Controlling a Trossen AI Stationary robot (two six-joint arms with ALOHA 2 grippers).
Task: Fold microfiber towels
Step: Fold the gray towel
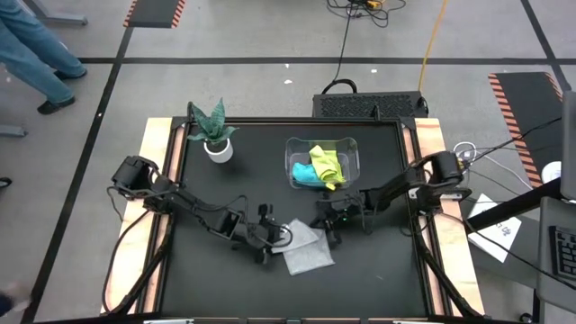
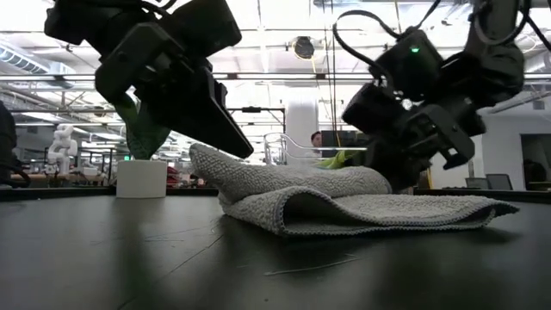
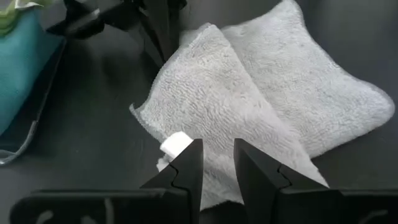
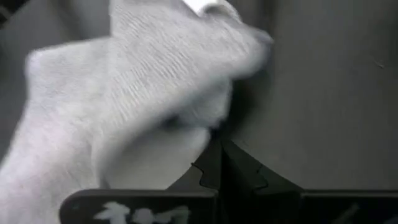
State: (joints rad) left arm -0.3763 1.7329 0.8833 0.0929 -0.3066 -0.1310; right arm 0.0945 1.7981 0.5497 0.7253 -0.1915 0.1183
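The light grey towel (image 1: pixel 306 252) lies folded on the black table, between my two grippers. One fold (image 3: pixel 205 81) lies over the flat part (image 3: pixel 311 93), and the near edge is rounded (image 2: pixel 293 215). My left gripper (image 3: pixel 217 152) is at the towel's left side, open over a raised bit of cloth next to a white tag (image 3: pixel 176 144). My right gripper (image 4: pixel 221 149) is shut at the towel's right side (image 2: pixel 392 176). The yellow-green towel (image 1: pixel 328 164) and the teal towel (image 1: pixel 304 173) lie crumpled in the clear bin (image 1: pixel 351 153). My left gripper has its two fingers apart at the grey towel's left part, slanting down from the table's left. The cloth rises in a peak (image 2: pixel 202 155) to the fingers; the rest lies on the table. My right gripper's shut fingertips touch the towel's right edge (image 4: pixel 208 127), slanting down from the right. Whether cloth is caught between them I cannot tell.
A potted plant in a white pot (image 1: pixel 217 144) stands at the far left of the table. The clear bin sits at the far middle, just behind the right gripper. A person's legs (image 1: pixel 36 54) show on the floor beyond the table's far left.
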